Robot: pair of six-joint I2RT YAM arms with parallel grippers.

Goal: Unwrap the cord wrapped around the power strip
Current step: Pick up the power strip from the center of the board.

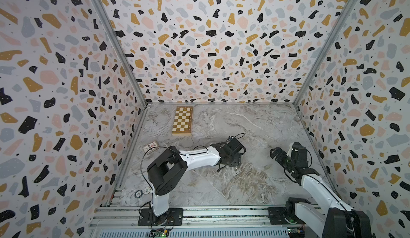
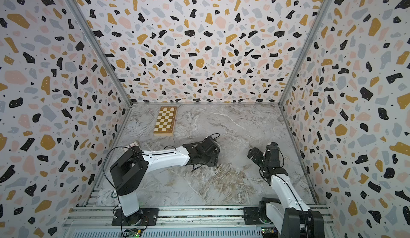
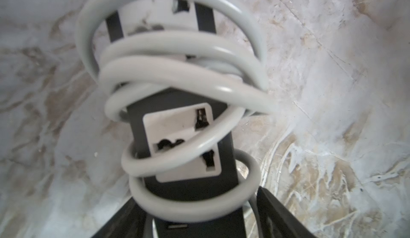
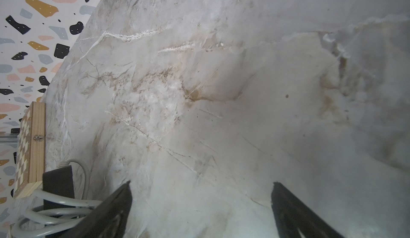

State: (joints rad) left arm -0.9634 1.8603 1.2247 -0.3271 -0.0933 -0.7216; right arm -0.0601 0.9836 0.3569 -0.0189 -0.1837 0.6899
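power strip (image 3: 168, 126) in cord (image 3: 177, 46) coils | long axis out from left gripper (image 3: 198, 197), grip unclear | right gripper (image 4: 202, 184) farther off, jaws apart

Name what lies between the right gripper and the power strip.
Only bare marble table separates the right gripper from the power strip at the left gripper, in both top views.

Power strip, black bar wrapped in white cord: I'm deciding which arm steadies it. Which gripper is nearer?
Left. The left gripper straddles the black oblong power strip, its end between the fingers; the right gripper hangs open, apart to its side.
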